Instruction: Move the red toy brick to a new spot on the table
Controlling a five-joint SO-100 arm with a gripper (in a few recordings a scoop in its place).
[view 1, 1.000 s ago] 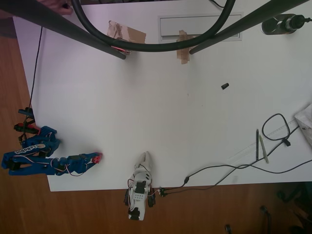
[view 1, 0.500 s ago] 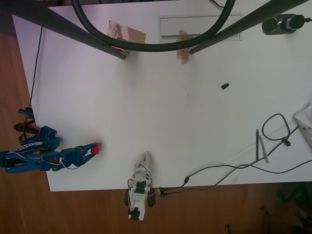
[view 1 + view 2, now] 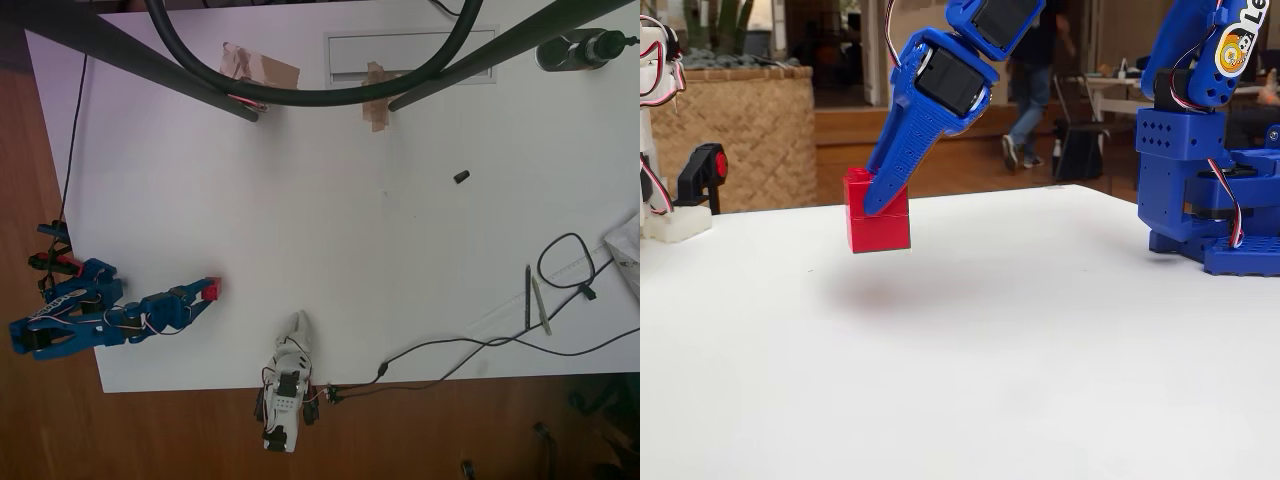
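Overhead view: the blue gripper (image 3: 205, 294) clenches the red toy brick (image 3: 211, 290) near the white surface's (image 3: 330, 220) lower-left corner. Fixed view: the brick (image 3: 877, 214) hangs clear of the surface (image 3: 970, 350); lifted, placement apparently remains.

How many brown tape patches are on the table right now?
2, in the overhead view: one tape patch near the top edge of the table, left of centre, and another to its right. The dark bars above may hide more.
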